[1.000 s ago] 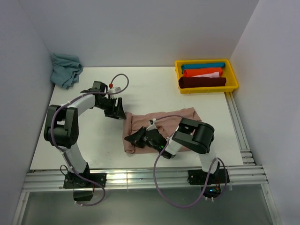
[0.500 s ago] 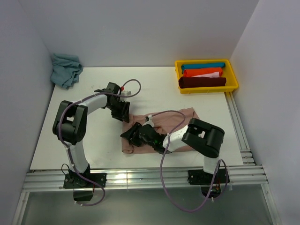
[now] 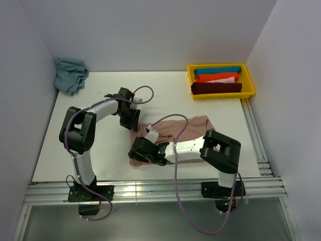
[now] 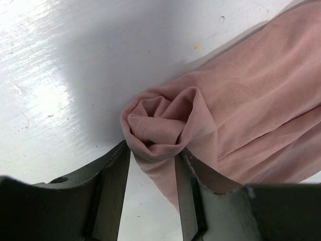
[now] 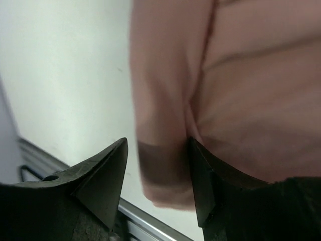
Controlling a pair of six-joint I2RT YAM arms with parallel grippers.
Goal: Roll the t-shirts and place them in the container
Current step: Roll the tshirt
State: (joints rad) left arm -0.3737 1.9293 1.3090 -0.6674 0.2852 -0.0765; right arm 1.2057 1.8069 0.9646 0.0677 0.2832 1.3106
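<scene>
Lying across the middle of the white table (image 3: 165, 95), the dusty pink cloth t-shirt (image 3: 193, 125) (image 4: 251, 100) (image 5: 241, 75) is folded into a long band, its left end curled into a small roll. The left gripper (image 3: 131, 120) (image 4: 153, 155) is clamped on that roll at the band's far left corner, the cloth pressed against both fingers. The right gripper (image 3: 135, 153) (image 5: 158, 143) stands with its fingers apart at the near left edge, straddling a blurred fold of the shirt. At the far right a yellow plastic tray (image 3: 249, 80) holds rolled teal, orange and maroon cloths (image 3: 216, 83). A crumpled blue-grey cloth (image 3: 70, 74) sits in the far left corner.
</scene>
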